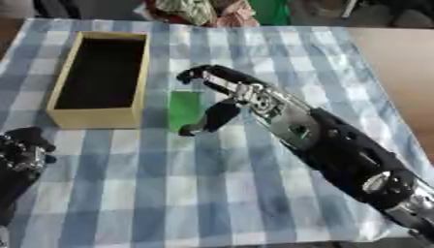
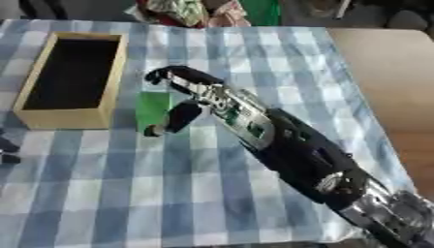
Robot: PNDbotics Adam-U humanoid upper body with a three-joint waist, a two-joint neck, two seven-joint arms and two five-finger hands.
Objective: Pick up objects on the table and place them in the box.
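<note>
blue-and-white checked tablecloth [image 1: 212,193] spread under the right hand [image 1: 222,94]; bare brown tabletop [image 2: 390,72] past the cloth edge, to that hand's right; crumpled patterned fabric [image 1: 199,10] and a green item [image 1: 270,10] well beyond its fingers, at the far edge

right arm [image 1: 339,145]: black shell, silver joints, cut-out openings | right hand [image 1: 222,92]: black fingers, silver metal palm frame | left hand [image 1: 21,150]: black, silver details
</note>
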